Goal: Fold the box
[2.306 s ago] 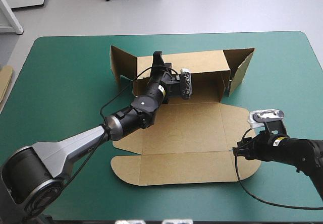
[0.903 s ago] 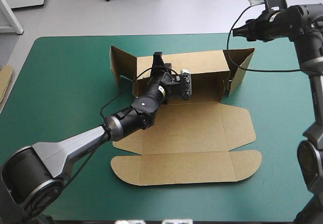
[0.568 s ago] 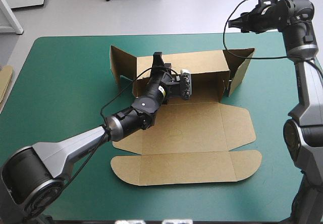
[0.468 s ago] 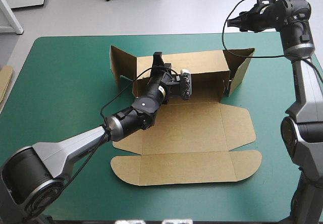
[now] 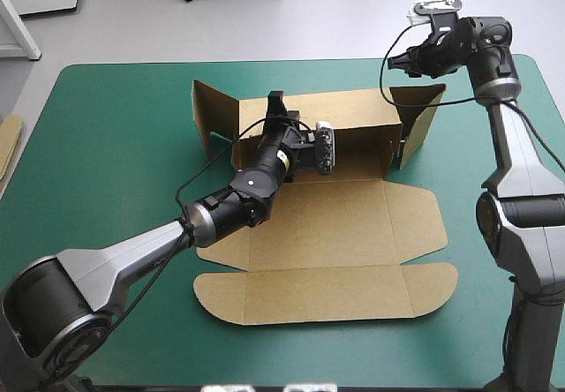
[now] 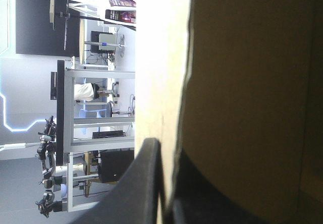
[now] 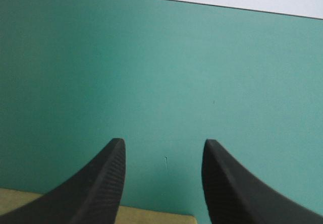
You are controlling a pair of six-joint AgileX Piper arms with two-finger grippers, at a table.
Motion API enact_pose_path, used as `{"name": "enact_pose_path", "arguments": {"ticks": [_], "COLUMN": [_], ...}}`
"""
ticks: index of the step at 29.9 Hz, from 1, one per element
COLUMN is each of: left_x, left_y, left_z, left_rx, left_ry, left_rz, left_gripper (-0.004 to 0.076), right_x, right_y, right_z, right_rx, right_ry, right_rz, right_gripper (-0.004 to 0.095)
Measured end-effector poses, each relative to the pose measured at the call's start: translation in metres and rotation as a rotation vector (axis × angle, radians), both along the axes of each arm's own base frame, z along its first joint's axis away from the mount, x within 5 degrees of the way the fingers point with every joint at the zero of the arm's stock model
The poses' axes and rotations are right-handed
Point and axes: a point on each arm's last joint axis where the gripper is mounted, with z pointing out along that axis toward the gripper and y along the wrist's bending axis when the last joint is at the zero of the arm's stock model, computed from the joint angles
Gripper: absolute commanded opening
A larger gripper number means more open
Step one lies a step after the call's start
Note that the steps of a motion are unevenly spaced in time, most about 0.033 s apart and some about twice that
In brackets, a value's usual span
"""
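Box (image 5: 335, 224) half folded, flap next

It sits mid table (image 5: 106, 145), left gripper (image 5: 275, 108) pinching its far wall (image 5: 353, 109). The right gripper (image 7: 161, 148) hangs half open above the far-right flap (image 5: 424, 109). I'd drop straight down and swing that flap inward gently.

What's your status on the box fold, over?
Left gripper shut on the box at raised rear wall. Right gripper open above far-right flap. Front panels flat. Nothing in the way.

Box (image 6: 252, 82) wall within left gripper (image 6: 169, 152)
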Motion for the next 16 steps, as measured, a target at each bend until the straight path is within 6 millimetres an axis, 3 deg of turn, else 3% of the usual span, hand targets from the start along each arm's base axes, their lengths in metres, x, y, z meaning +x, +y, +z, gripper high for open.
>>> {"name": "enact_pose_path", "arguments": {"ticks": [7,16], "left_x": [0.0,0.0], "left_y": [0.0,0.0], "left_z": [0.0,0.0], "left_rx": [0.001,0.001], "left_ry": [0.001,0.0], "left_rz": [0.0,0.001], "left_gripper": [-0.0008,-0.0008], "right_x": [-0.009,-0.011], "right_y": [-0.008,-0.029], "right_z": [-0.008,-0.009], "right_rx": [-0.028,0.052], "right_ry": [0.13,0.165], "right_rz": [0.01,0.012], "right_gripper": [0.0444,0.0401]}}
